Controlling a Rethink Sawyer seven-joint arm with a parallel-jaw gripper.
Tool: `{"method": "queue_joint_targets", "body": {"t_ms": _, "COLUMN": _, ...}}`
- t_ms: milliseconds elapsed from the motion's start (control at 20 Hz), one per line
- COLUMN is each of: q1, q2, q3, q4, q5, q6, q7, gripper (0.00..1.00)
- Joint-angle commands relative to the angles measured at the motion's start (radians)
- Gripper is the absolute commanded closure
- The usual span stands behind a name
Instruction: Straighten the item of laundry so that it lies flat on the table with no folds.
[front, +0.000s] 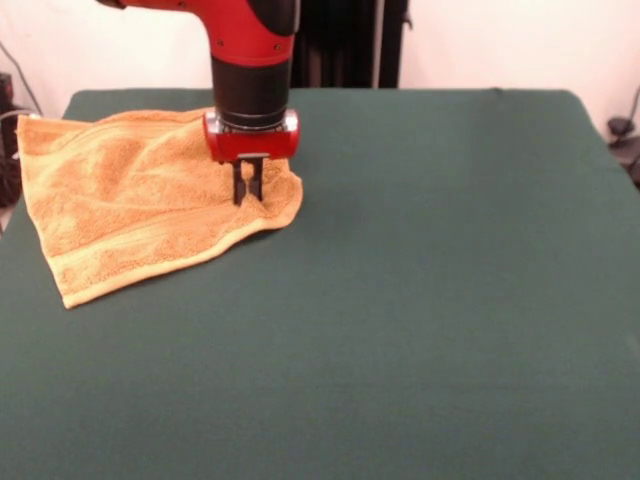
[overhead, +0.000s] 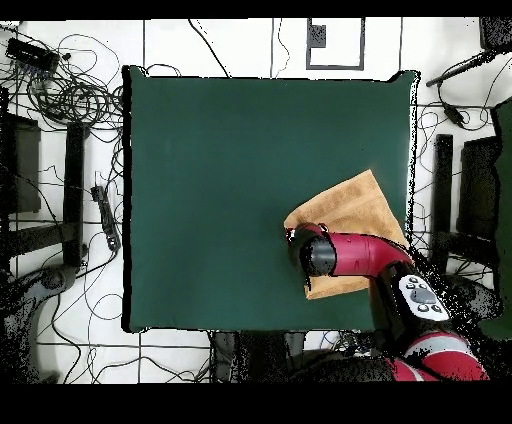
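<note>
The golden-orange towel (front: 120, 200) lies at the table's far left in the front view, rumpled, with a woven band along its near edge. Its far left corner reaches the edge of the green table (front: 420, 300). My gripper (front: 247, 196) points straight down at the towel's right corner. Its fingers (front: 238, 186) stand close together, pinching the cloth there. In the overhead view the towel (overhead: 352, 212) lies by the table's (overhead: 220, 180) right edge. The arm's wrist (overhead: 320, 255) covers its lower left part and hides the gripper.
In the overhead view, cables and equipment (overhead: 70, 100) lie on the floor round the table. In the front view, the robot's dark pedestal (front: 345, 40) stands behind the table's far edge.
</note>
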Motion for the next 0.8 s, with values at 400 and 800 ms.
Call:
{"method": "queue_joint_targets", "body": {"t_ms": 400, "q1": 0.118, "q2": 0.273, "q3": -0.043, "q4": -0.097, "q5": 0.126, "q6": -0.196, "q7": 0.267, "gripper": 1.00}}
{"method": "queue_joint_targets", "body": {"t_ms": 800, "q1": 0.190, "q2": 0.268, "q3": -0.080, "q4": -0.089, "q5": 0.227, "q6": -0.192, "q7": 0.296, "gripper": 1.00}}
